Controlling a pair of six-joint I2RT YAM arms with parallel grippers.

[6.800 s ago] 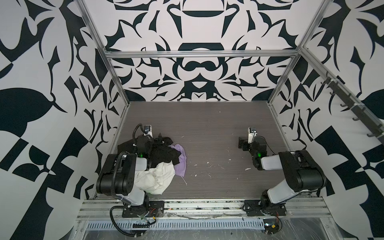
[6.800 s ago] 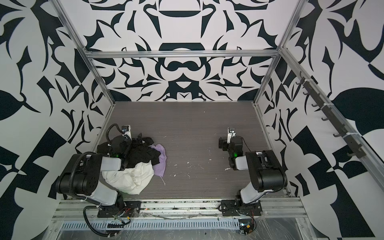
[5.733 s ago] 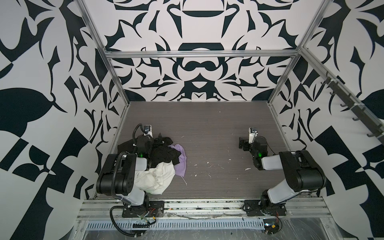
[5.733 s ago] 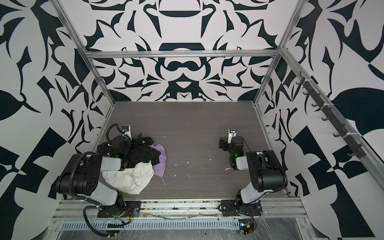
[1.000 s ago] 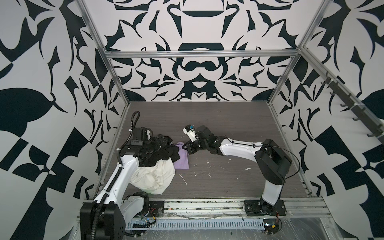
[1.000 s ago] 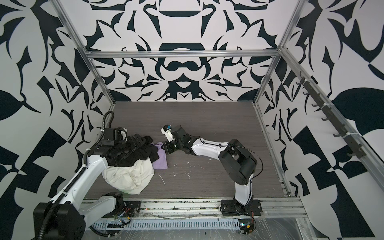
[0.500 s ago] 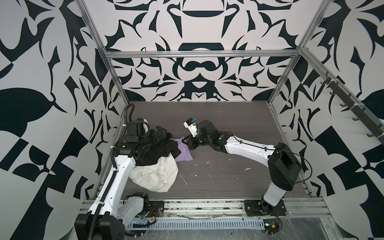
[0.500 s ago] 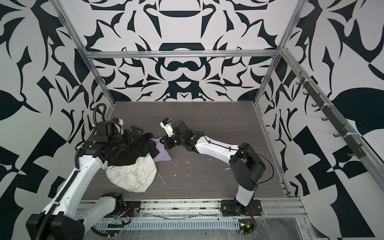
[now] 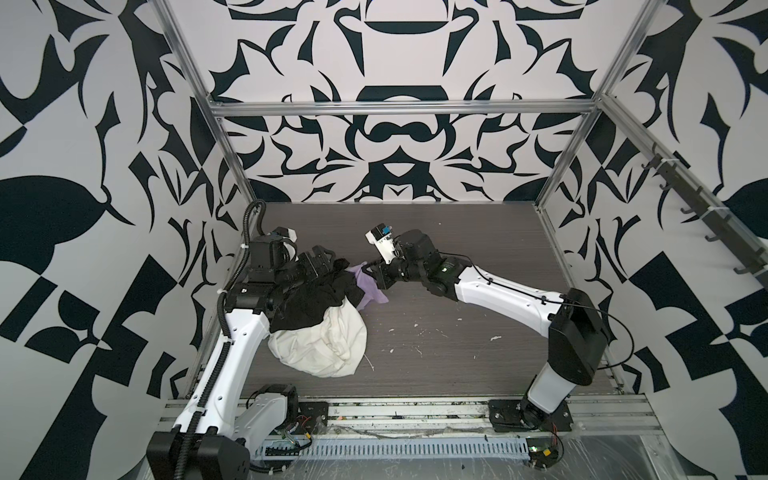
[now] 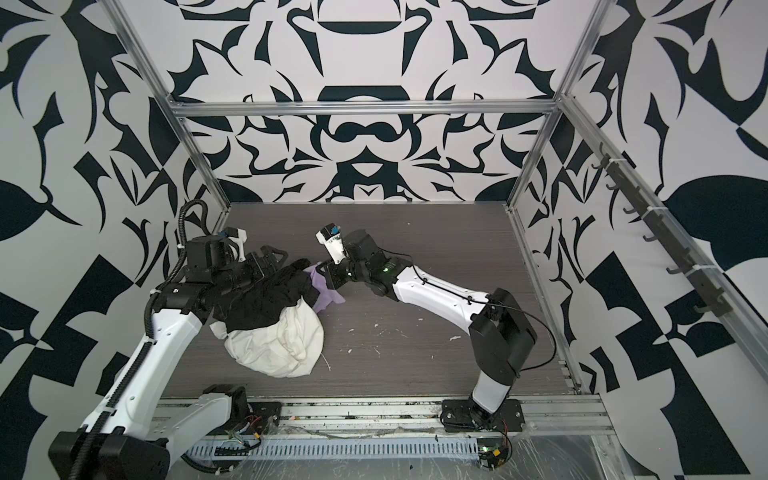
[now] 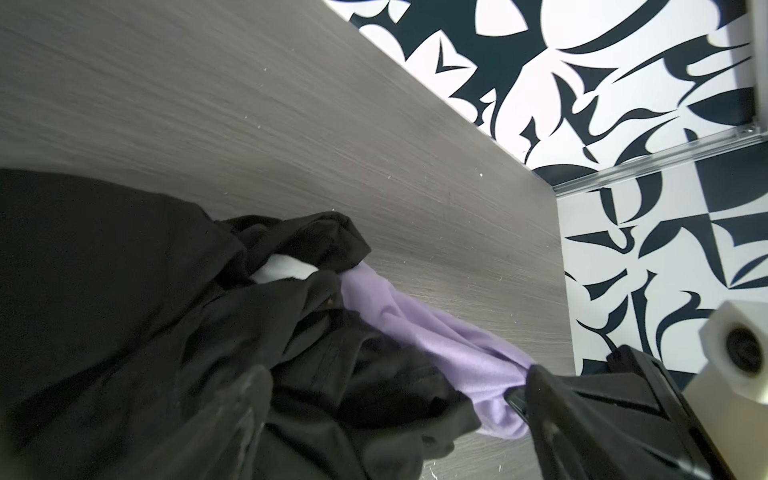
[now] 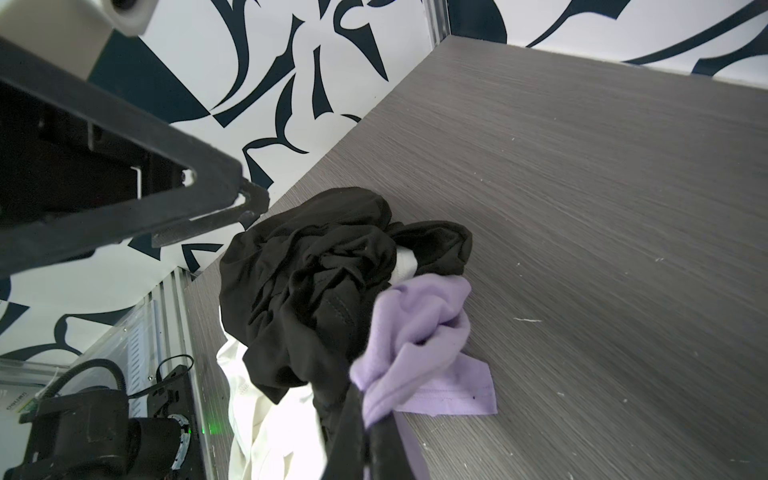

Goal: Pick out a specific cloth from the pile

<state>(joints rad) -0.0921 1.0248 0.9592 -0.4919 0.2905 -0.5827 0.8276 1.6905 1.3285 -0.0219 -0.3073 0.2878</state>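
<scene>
Beside the pile [image 9: 320, 332], right claw [image 9: 369, 269] pinching cloth [image 9: 371, 294]

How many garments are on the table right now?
3. Black garment on top; cream-white garment beneath it, nearer the front; lavender cloth at their right side, in the right gripper. Others may be hidden underneath.

I saw white shells and black joints on both arms. The left arm [image 9: 232, 345] wore a ribbed black hose [image 9: 221, 320], zip-tied; the right arm [image 9: 498, 297] a thin black cable [image 9: 511, 288] and a green light [image 9: 444, 269]. The left gripper [image 9: 320, 258] and right gripper [image 9: 371, 274] were black.
</scene>
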